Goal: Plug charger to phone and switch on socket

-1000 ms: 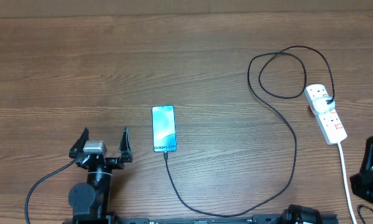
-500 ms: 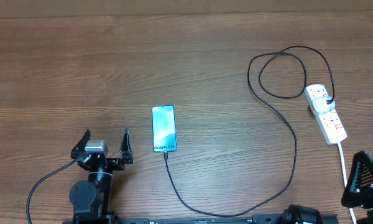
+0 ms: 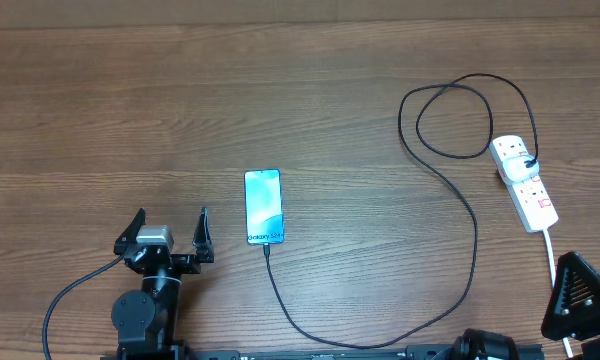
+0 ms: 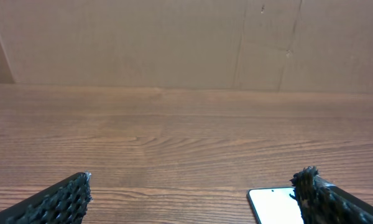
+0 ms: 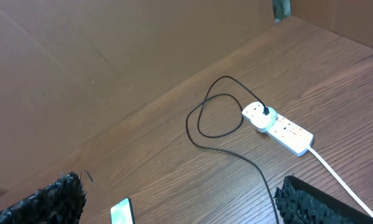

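The phone (image 3: 263, 207) lies flat near the table's middle with its light blue screen up. The charger, a thin black cable (image 3: 474, 240), meets the phone's lower edge, sweeps right, loops and ends in a plug on the white socket (image 3: 526, 187) at the far right. My left gripper (image 3: 168, 230) stands open just left of the phone, with nothing between its fingers. In the left wrist view the gripper (image 4: 194, 175) shows the phone's corner (image 4: 270, 204) by its right finger (image 4: 326, 196). My right gripper (image 5: 177, 180) is open and empty, looking over the socket (image 5: 280, 127), the cable (image 5: 236, 152) and the phone (image 5: 121, 213).
A white cord (image 3: 556, 270) runs from the socket toward the front edge, close to my right arm (image 3: 578, 298) at the bottom right corner. A brown cardboard wall (image 4: 186, 43) stands behind the table.
My right arm has shifted down and left in the bottom right corner. The left gripper, phone, cable and socket have not moved.
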